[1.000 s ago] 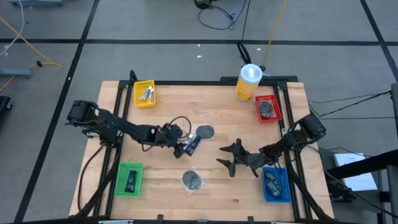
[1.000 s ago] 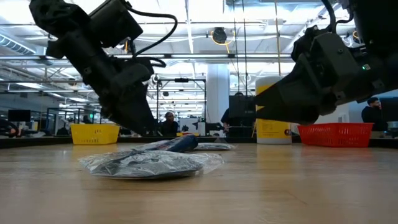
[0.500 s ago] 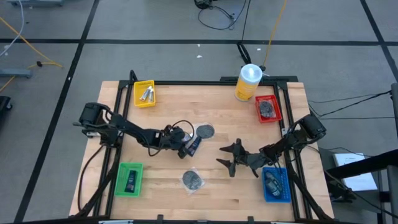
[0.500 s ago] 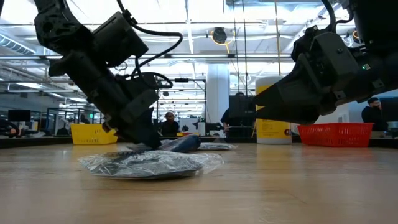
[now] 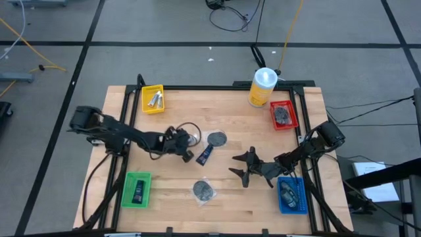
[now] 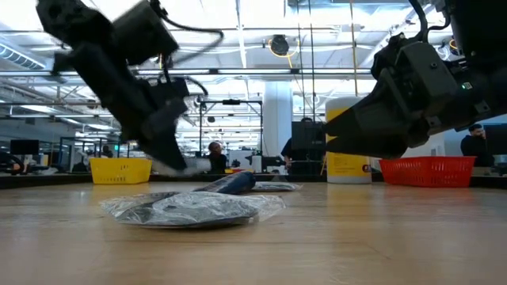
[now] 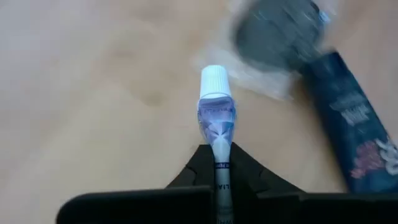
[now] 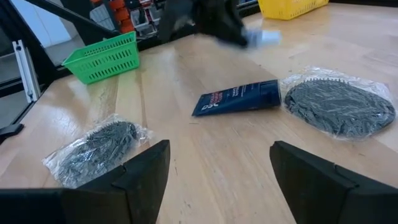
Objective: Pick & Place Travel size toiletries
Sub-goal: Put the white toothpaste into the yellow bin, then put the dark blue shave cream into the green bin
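My left gripper (image 5: 189, 142) is left of the table's middle, shut on a white tube with blue marks (image 7: 216, 112) whose white cap (image 7: 213, 81) points away from the fingers. Just right of it a dark blue tube (image 5: 204, 155) lies flat on the wood. A wrapped dark grey disc (image 5: 216, 139) lies beyond it, and another disc (image 5: 203, 190) lies nearer the front edge. My right gripper (image 5: 242, 168) stands open right of the middle, low over the table, with nothing between its fingers. My left gripper pinches the white tube's flat tail end (image 7: 216, 160) between its two fingers. The fingers slant down from the table's left and lie along the tube, so the cap sticks out ahead of them. The tube (image 6: 196, 165) is lifted clear of the table.
Small trays stand at the corners: yellow (image 5: 152, 99) far left, green (image 5: 137, 189) near left, red (image 5: 283, 114) far right, blue (image 5: 291, 195) near right. A yellow canister with a white top (image 5: 263, 85) stands at the far edge. The dark blue tube and the discs lie between the arms.
My left gripper dipped toward the dark blue tube, shut on the white tube beside it, then rose and drew back toward the table's left. The white tube is now lifted off the wood. The dark blue tube and the discs stayed in place.
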